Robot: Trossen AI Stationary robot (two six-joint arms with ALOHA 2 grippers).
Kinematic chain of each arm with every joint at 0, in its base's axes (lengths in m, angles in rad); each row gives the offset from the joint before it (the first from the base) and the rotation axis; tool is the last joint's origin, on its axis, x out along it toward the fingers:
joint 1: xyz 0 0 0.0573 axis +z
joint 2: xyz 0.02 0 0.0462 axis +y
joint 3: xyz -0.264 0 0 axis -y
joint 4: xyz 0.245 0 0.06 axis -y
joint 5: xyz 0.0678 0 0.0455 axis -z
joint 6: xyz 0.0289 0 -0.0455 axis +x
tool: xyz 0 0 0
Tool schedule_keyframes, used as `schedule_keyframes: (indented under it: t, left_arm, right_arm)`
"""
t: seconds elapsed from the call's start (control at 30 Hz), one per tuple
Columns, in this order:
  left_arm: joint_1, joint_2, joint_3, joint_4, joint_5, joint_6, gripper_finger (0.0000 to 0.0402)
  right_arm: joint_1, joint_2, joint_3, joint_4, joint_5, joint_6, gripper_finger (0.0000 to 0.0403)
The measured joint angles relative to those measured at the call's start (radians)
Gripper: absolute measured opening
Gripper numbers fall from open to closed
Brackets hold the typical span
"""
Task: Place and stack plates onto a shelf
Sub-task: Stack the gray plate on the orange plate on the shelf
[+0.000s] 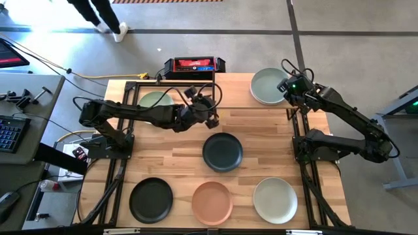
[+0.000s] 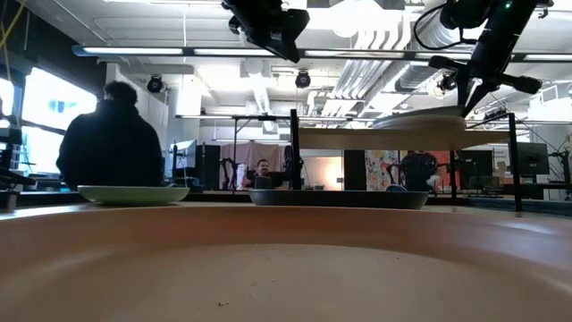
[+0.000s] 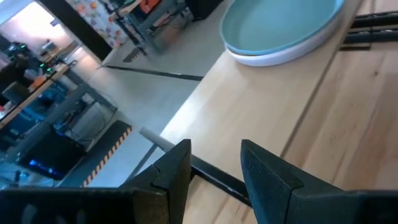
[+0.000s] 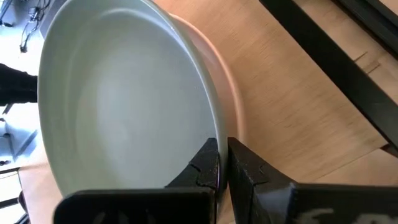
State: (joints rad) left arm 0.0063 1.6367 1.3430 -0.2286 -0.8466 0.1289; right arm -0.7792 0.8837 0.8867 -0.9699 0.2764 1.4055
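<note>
Tabletop (image 1: 261,140) of pale butcher-block wood spreads beneath both my arms, its planks smooth and lightly grained, with black metal rails at the sides. The shelf (image 1: 196,91) stands at the far edge, a small light-wood panel framed by thin black posts, with a pale green plate (image 1: 155,100) on the tabletop to its left.

Four more plates lie loose on the tabletop: a dark teal plate (image 1: 223,151) at the centre and, along the near edge, a black plate (image 1: 151,199), a terracotta plate (image 1: 211,202) and an off-white plate (image 1: 275,200). All are round, shallow and matte, with low upturned rims.

At the far right corner my right gripper (image 4: 219,163) is pressed together on the rim of a grey-green plate (image 4: 124,99), which the low view shows lifted and tilted; another pale rim seems to sit under it, though I cannot tell what.

My left gripper (image 3: 214,168) hangs by the shelf's left end, fingers spread, holding nothing.

I judge these plates stiff, fairly heavy for a rim pinch, and breakable if dropped. The matte finish should give some friction, yet a plate held at one edge will want to swing, so the rim nearest me is the sensible hold.
</note>
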Motion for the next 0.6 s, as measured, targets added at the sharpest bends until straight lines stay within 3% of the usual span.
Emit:
schedule_keyframes:
  t: [0.6]
  left_arm:
    - [0.000, 0.000, 0.000, 0.001, 0.033, 0.006, 0.0130]
  right_arm:
    - [0.000, 0.000, 0.000, 0.043, -0.023, -0.061, 0.0001]
